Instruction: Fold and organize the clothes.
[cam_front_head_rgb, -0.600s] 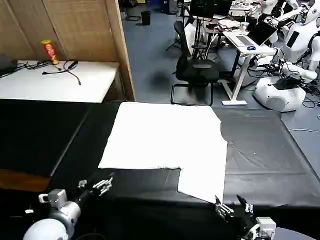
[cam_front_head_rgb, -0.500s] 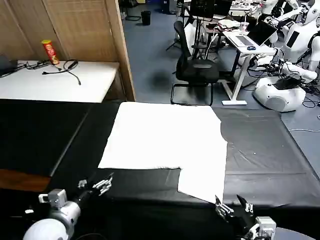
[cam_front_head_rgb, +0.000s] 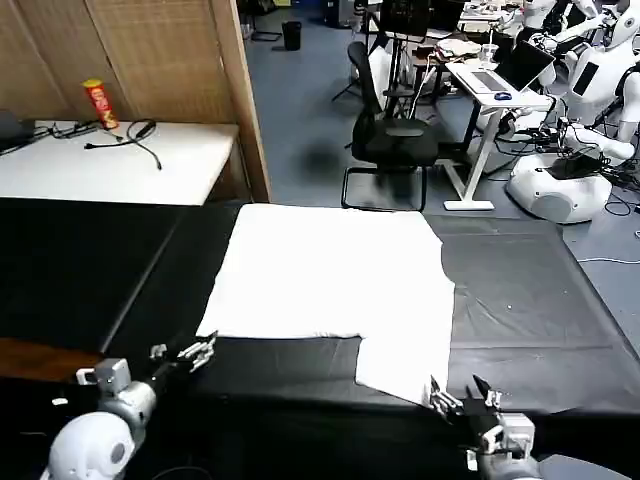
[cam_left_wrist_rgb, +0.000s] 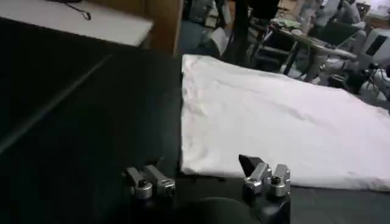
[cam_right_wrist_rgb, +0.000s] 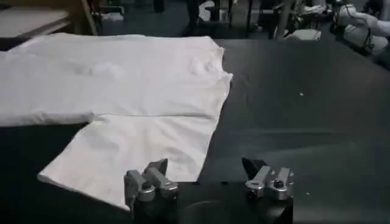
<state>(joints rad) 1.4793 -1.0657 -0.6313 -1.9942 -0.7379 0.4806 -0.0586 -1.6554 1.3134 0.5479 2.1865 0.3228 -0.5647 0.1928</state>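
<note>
The white T-shirt (cam_front_head_rgb: 335, 285) lies flat on the black tablecloth (cam_front_head_rgb: 530, 300) in the middle of the head view. One sleeve sticks out toward the lower right of that frame. The side that faces up is plain.

The left gripper (cam_front_head_rgb: 183, 353) hangs in the lower left of the head view, just beside the near left corner of the shirt, with its fingers spread and nothing between them. The right gripper (cam_front_head_rgb: 459, 396) is at the lower right, just beside the tip of the sleeve, also spread and empty.

What could go wrong, in my judgement: the cloth is thin and lies tight on the tablecloth, so a finger may slide over the edge and catch nothing, or it may pinch the black tablecloth together with the shirt. If the two grippers do not lift at the same moment, the fabric can twist and the fold becomes crooked. The sleeve is loose and may drag or fold under itself.

Some things are hard to make out. The far edge of the shirt has no clear collar that I can see. In both wrist views the arm body is cut off at the lower edge. The underside of the shirt is hidden.
</note>
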